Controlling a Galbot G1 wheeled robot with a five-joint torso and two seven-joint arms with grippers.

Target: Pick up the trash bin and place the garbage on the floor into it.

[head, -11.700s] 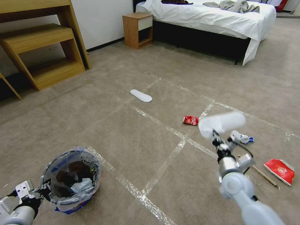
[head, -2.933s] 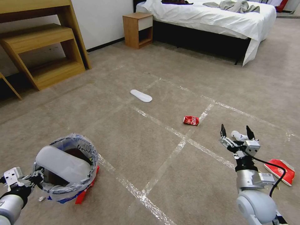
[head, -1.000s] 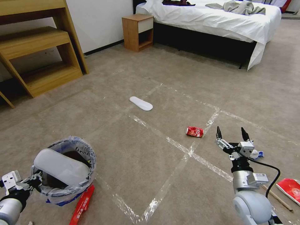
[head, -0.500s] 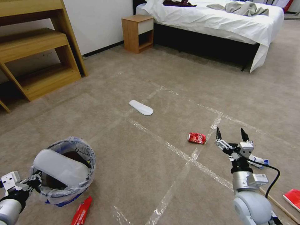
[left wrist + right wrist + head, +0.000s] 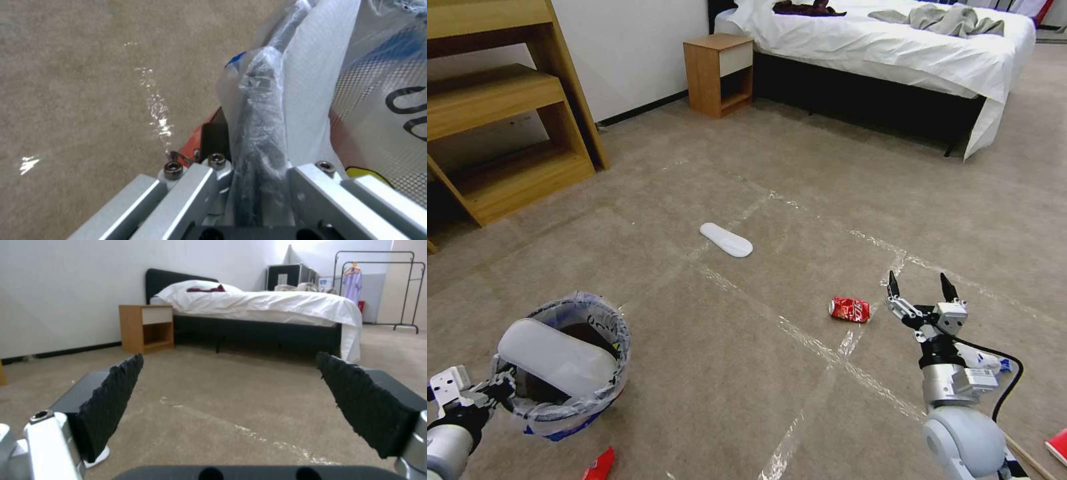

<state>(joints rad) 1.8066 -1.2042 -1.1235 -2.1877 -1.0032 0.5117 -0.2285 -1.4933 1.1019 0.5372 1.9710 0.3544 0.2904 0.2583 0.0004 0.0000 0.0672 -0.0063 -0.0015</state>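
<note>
Left gripper (image 5: 494, 389): clamped on the bag-wrapped rim of the trash bin (image 5: 564, 363), which it carries low at the robot's left; the left wrist view has the rim pinched between the two metal fingers (image 5: 195, 186).
Bin contents: a white insole (image 5: 554, 358) lies across the mouth, resting on the rim and not fully dropped inside.
Right gripper (image 5: 919, 288): empty, black serrated pads (image 5: 111, 400) spread wide, raised above the floor (image 5: 707, 333) and pointing forward.
Garbage within reach: a crushed red can (image 5: 850, 310) sits just left of the right gripper, beside a tape line (image 5: 800, 337); crumpled white paper (image 5: 987, 362) lies behind the right wrist.
Garbage farther off: a second insole (image 5: 726, 239) lies ahead, well apart from both arms; a red wrapper (image 5: 599, 465) lies near the bin's base.
Step in hand: judged to be lining up on the can.
Technique: lower the open pads straight over the can's short axis, close across the crumpled sides, and keep the bin level so the perched insole does not slide off.
Risk: a shallow grip may skid the can along the carpet.
</note>
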